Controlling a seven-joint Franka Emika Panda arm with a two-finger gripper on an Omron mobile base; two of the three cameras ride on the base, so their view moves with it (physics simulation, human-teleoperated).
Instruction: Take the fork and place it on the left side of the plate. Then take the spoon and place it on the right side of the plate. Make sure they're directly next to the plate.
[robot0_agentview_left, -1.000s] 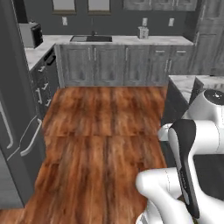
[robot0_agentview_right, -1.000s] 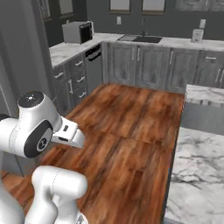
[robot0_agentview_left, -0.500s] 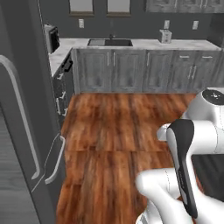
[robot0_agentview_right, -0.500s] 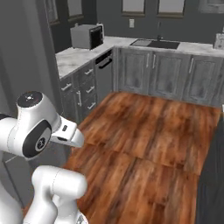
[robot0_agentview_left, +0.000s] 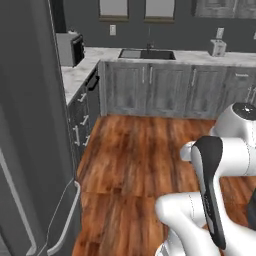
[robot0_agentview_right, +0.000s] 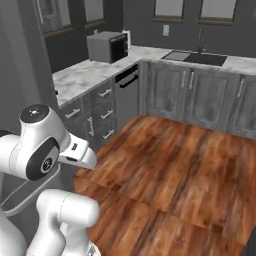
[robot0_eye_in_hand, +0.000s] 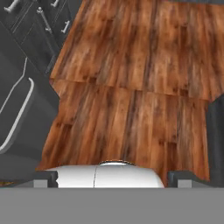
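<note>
The fork, the spoon and the plate are out of view. In the hand view my gripper (robot0_eye_in_hand: 114, 178) is open: its two dark fingertips (robot0_eye_in_hand: 46, 177) stand far apart at the bottom with nothing between them, pointing down at bare wooden floor (robot0_eye_in_hand: 131, 87). The white arm is folded close to the base, at the lower right of the left base view (robot0_agentview_left: 215, 200) and the lower left of the right base view (robot0_agentview_right: 45, 155).
A tall grey fridge (robot0_agentview_left: 30, 150) stands close on the left. An L-shaped marble counter (robot0_agentview_right: 85, 75) with grey cabinets carries a black microwave (robot0_agentview_right: 106, 46), a sink (robot0_agentview_left: 147, 54) and a toaster (robot0_agentview_left: 217, 47). Wooden floor (robot0_agentview_left: 135, 160) lies open ahead.
The whole picture has slid right in both base views, so the camera has turned left. The fridge now looms larger and the marble counter on the right has left the view. The gripper stays open.
</note>
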